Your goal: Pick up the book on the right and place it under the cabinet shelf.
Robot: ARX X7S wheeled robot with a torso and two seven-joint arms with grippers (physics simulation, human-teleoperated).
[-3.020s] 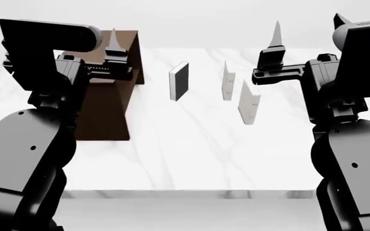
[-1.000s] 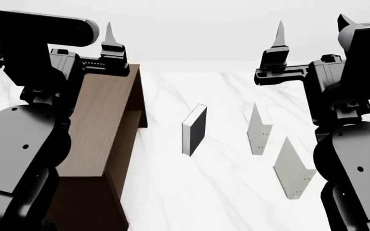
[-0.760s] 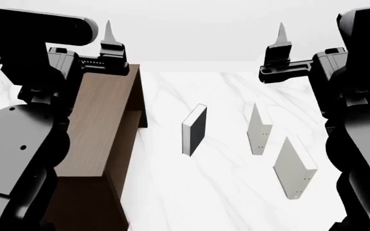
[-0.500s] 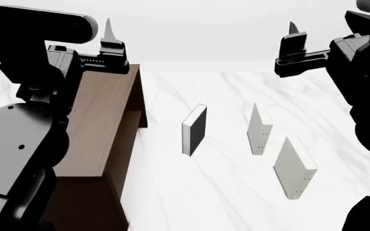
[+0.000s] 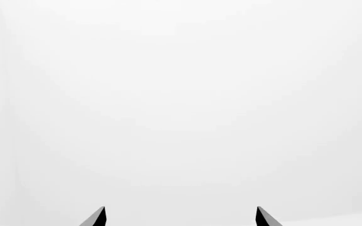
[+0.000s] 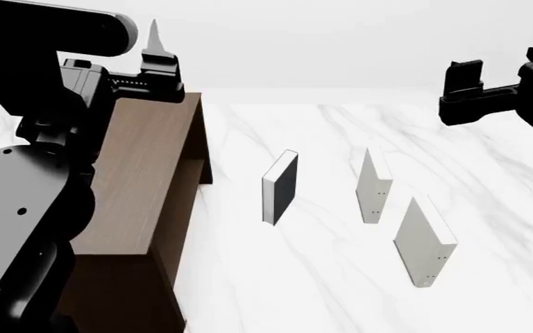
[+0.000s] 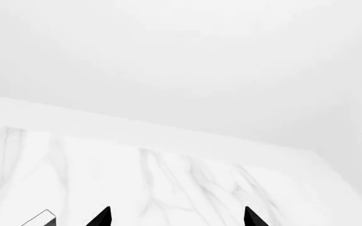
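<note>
The book (image 6: 423, 243) stands upright near the table's (image 6: 322, 291) right edge, nearer the front than the other pale book (image 6: 374, 186). The cabinet shelf (image 6: 146, 187) occupies the left edge. Both the left pincer (image 5: 179, 217) and right pincer (image 7: 176, 217) are spread, holding nothing.

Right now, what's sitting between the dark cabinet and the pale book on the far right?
In the head view, a black-covered book and a second pale book stand upright on the marble between the cabinet and the right book.
</note>
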